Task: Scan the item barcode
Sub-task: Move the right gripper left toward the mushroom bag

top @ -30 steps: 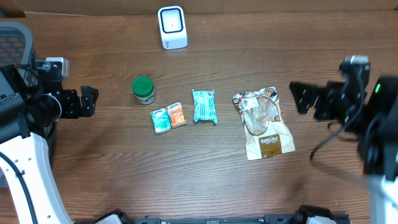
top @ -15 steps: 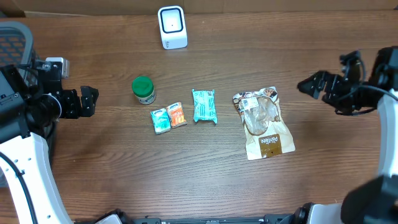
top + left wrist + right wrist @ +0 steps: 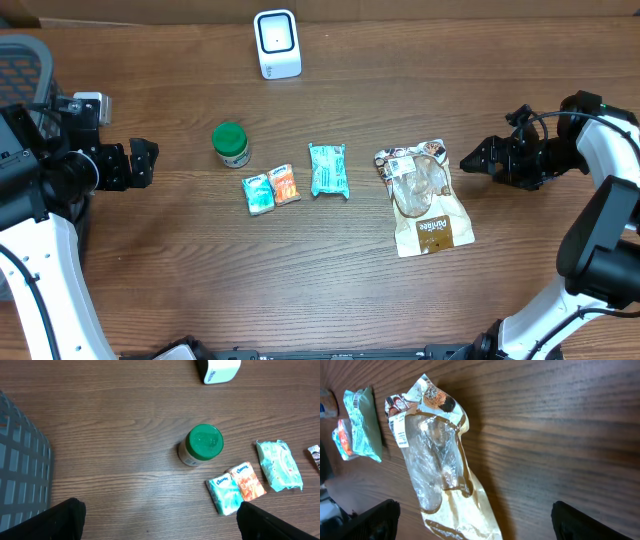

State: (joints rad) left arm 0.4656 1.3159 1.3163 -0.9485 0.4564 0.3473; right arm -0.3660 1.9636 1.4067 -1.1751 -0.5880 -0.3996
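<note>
On wooden table (image 3: 180,260), green-capped jar (image 3: 231,145)

Soft, even light falls from above on the tabletop (image 3: 330,270), and shadows are short and faint. The clear window of the bag (image 3: 437,467) catches some glare. Close to each wrist camera, the fingers (image 3: 55,522) are dark, soft-edged shapes.

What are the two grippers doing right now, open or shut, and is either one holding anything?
Left gripper: open, holding nothing.
Right gripper: open, holding nothing, just off the crumpled tan and clear plastic snack pouch.
</note>
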